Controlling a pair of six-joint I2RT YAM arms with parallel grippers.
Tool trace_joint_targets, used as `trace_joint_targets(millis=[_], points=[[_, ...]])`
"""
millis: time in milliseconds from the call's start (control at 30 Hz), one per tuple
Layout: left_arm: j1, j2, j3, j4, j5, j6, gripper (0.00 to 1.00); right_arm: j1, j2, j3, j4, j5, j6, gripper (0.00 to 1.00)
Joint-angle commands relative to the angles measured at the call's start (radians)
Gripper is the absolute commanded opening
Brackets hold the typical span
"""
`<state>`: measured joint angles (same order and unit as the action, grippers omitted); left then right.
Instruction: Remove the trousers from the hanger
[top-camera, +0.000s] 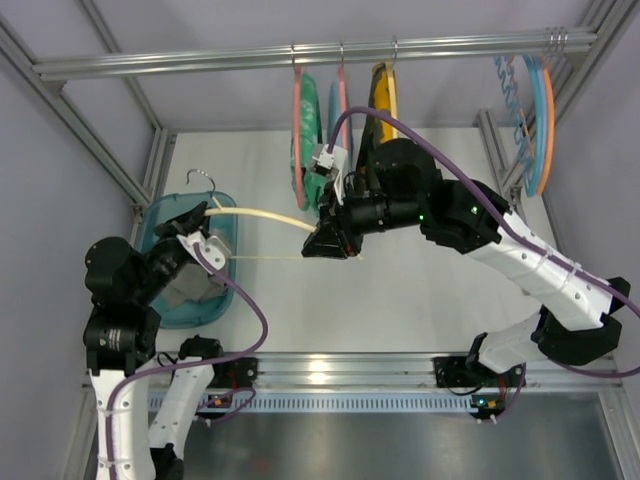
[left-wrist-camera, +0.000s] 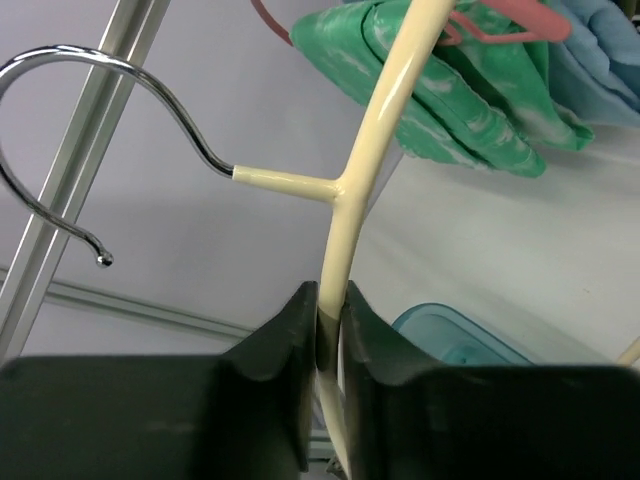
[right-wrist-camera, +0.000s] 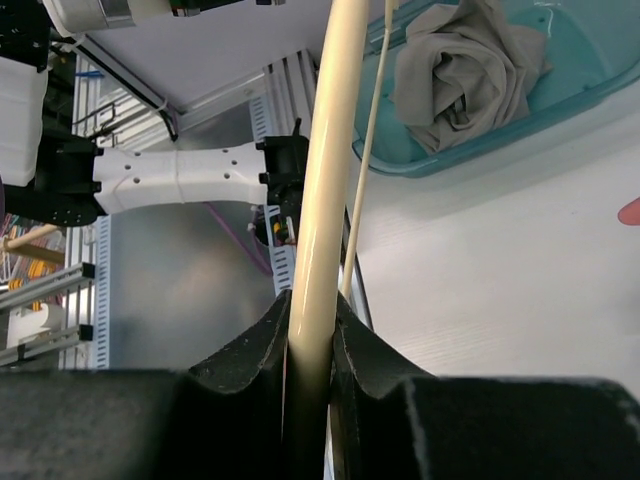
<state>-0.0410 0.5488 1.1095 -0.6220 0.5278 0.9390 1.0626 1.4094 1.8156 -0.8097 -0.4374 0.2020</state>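
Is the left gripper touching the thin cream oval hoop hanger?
Touching. In the left wrist view the left gripper is shut on the cream hoop hanger, both jaws pressed against its rod.

The left arm (top-camera: 125, 300), at 8 o'clock in the top view, has rounded matte-black joint housings above a white lower link. A purple cable (top-camera: 250, 320) runs from its wrist in a wide loop to its base. The right arm (top-camera: 520, 255), at 3 o'clock, alternates black housings with 2 white links marked by small dark screw holes. A tiny green light (top-camera: 422, 217) glows on 1 black housing. A second purple cable (top-camera: 420, 130) arcs over it toward 12 o'clock, next to a white wrist camera block (top-camera: 330, 160). In the wrist views, the left gripper (left-wrist-camera: 328, 300) and right gripper (right-wrist-camera: 310, 305) each show 2 matte-black fingers with flared, wedge-shaped tips.
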Motion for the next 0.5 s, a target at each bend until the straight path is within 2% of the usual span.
trace_joint_targets(millis=[0, 133, 233, 267, 333, 433, 467], points=[[-0.002, 0.019, 0.078, 0.051, 0.101, -0.122, 0.26, -0.021, -0.021, 0.050, 0.040, -0.070, -0.038, 0.00], [-0.002, 0.048, 0.139, 0.051, 0.181, -0.248, 0.60, -0.124, -0.043, 0.024, 0.085, -0.130, 0.043, 0.00], [-0.002, 0.086, 0.205, 0.053, 0.215, -0.371, 0.73, -0.197, -0.072, 0.011, 0.110, -0.179, 0.060, 0.00], [-0.002, 0.109, 0.242, 0.054, 0.231, -0.409, 0.81, -0.205, -0.087, 0.007, 0.121, -0.184, 0.051, 0.00], [-0.002, 0.123, 0.263, 0.094, 0.222, -0.558, 0.85, -0.231, -0.107, -0.002, 0.138, -0.210, 0.054, 0.00], [-0.002, 0.126, 0.282, 0.211, 0.227, -0.742, 0.89, -0.282, -0.148, -0.012, 0.152, -0.242, 0.054, 0.00], [-0.002, 0.125, 0.285, 0.282, 0.216, -0.846, 0.93, -0.306, -0.170, -0.012, 0.149, -0.248, 0.053, 0.00]])
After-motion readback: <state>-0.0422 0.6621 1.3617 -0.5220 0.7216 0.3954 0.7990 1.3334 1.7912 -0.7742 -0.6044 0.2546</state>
